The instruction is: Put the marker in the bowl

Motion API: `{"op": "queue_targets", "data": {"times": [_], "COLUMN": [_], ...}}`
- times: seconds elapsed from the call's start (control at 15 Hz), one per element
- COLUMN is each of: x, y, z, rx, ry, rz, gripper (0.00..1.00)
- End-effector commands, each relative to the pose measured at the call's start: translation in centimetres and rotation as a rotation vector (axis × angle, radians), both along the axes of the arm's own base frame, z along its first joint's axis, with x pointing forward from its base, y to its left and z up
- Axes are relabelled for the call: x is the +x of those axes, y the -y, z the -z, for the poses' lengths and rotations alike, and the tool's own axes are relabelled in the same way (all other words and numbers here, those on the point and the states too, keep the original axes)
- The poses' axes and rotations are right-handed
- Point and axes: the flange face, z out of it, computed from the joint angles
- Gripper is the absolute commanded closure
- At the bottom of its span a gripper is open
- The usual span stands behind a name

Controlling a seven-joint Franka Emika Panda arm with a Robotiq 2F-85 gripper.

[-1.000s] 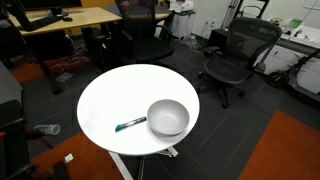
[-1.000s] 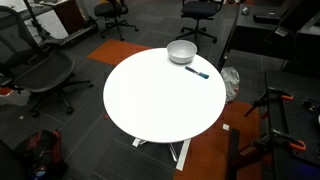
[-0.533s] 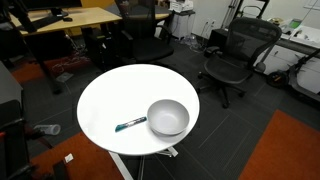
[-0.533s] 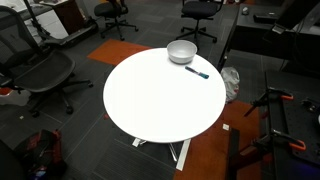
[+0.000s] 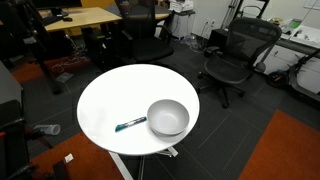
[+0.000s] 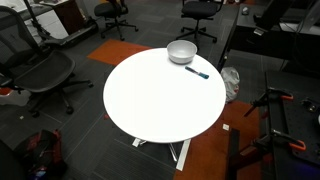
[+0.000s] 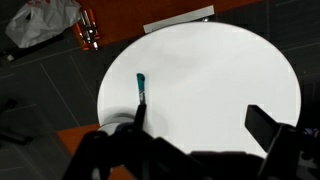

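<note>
The marker point(image 5: 130, 124) lies flat on the table, outside the bowl point(image 5: 168, 117) and just beside it, one end pointing at the bowl's rim; we cannot tell whether they touch. In an exterior view the marker point(image 6: 197, 72) and the bowl point(image 6: 181, 52) sit near the table's edge. In the wrist view we see the marker point(image 7: 141, 88) from above, its dark end toward us.

The gripper point(image 7: 198, 118) hangs high over the table, well apart from the marker, with its two dark fingers point(image 7: 268, 135) spread wide and nothing between them.

The table point(image 5: 110, 100) is round and white. Around it we see a black office chair point(image 5: 235, 55), a wooden desk point(image 5: 80, 18) and dark floor with an orange patch point(image 5: 290, 150).
</note>
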Motion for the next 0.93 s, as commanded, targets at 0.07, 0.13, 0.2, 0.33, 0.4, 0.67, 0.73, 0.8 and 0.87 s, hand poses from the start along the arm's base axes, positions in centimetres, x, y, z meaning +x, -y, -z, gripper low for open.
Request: {"op": "queue_targets", "data": {"times": [0.07,0.13,0.2,0.33,0.4,0.67,0.73,0.8,0.87], "x": [1.4,1.7,1.9,2.5,2.8,4.0,4.3,4.6,4.8], "y": [2.5,3.0,3.6,4.7,5.3,7.2,7.7,8.1,8.5], "z": [2.9,3.5,4.3,5.5,6.3,9.1,10.0,10.9,11.6], "rx": [0.014,0.014,0.019,0.024,0.024,0.019,0.019,0.02,0.021], "ry": [0.02,0.025,0.026,0.031,0.031,0.016,0.006,-0.002,-0.011], "rz": [0.012,0.021,0.027,0.049,0.058,0.078,0.079,0.077,0.078], "gripper": [0.0,0.0,0.0,0.0,0.0,0.0,0.0,0.0,0.0]}}
